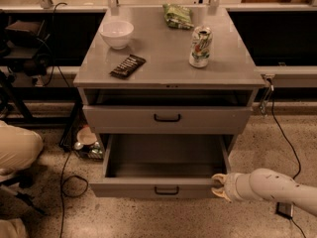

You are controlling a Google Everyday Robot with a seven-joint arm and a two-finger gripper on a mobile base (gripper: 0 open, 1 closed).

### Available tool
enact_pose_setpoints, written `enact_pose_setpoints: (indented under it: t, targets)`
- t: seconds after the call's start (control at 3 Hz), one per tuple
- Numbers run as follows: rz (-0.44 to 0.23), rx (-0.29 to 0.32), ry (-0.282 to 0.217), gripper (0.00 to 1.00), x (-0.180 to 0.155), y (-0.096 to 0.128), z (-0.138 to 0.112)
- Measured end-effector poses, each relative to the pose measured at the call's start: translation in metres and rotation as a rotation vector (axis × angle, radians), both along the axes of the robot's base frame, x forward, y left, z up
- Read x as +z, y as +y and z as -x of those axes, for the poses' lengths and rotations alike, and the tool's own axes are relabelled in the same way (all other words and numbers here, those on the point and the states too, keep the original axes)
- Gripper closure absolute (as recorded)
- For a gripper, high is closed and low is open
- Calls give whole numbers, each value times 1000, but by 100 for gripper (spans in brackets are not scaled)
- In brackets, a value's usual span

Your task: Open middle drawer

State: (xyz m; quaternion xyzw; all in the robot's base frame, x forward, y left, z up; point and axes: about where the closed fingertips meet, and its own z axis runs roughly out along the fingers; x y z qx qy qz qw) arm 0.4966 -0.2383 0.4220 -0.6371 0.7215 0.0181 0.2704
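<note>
The middle drawer (163,168) is a grey metal tray pulled well out of the cabinet, with a low front panel and a small black bar handle (166,190). Its inside looks bare. My gripper (218,186), cream-coloured on a pale arm coming in from the lower right, sits at the right front corner of this drawer's front panel. Above it, a drawer (167,119) with a taller front and a black handle is nearly closed under the cabinet top.
On the cabinet top (163,68) stand a white bowl (117,33), a dark snack bar (127,66), a green chip bag (179,15) and a soda can (200,46). A person's knee (17,150) is at the left. Cables and small items lie on the floor (84,143).
</note>
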Motion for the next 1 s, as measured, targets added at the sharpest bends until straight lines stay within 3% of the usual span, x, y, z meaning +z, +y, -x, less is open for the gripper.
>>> enact_pose_setpoints:
  t: [1.0]
  targets:
    - [-1, -3, 6, 100, 0, -1, 2]
